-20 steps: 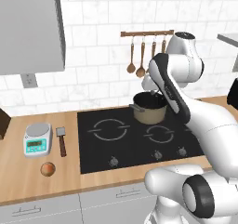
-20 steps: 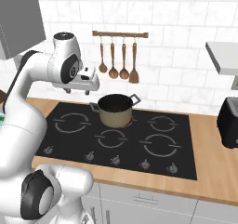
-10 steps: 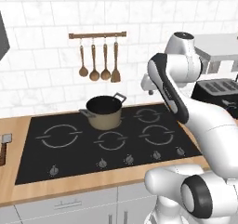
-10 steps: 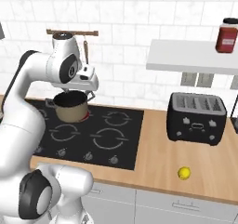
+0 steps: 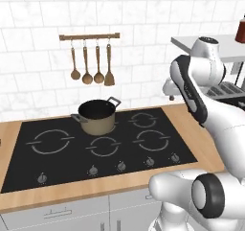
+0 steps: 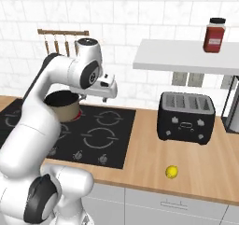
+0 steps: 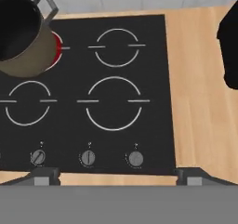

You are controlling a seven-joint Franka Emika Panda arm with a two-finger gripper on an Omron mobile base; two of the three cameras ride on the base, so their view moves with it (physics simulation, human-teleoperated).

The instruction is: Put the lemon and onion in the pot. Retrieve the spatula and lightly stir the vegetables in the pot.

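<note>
The tan pot (image 5: 97,116) with a dark inside stands on the back middle burner of the black cooktop (image 5: 57,163); it also shows in the right base view (image 6: 63,106) and at the hand view's top left (image 7: 21,37). Nothing shows inside it. The small yellow lemon (image 6: 172,172) lies on the wooden counter in front of the toaster. My gripper (image 7: 118,176) hangs above the cooktop's right side (image 6: 109,95), open and holding nothing, to the right of the pot. The onion and the spatula are out of view.
A black toaster (image 6: 186,117) sits on the counter right of the cooktop. Above it a white shelf (image 6: 186,56) carries a red jar (image 6: 214,35). Copper-brown spoons (image 5: 91,64) hang from a wall rail behind the pot. Control knobs (image 7: 88,158) line the cooktop's front.
The base has driven right, so the whole scene slid left: the scale, onion and spatula left the views, and the toaster, shelf and lemon came in. The arm has swung somewhat to the right.
</note>
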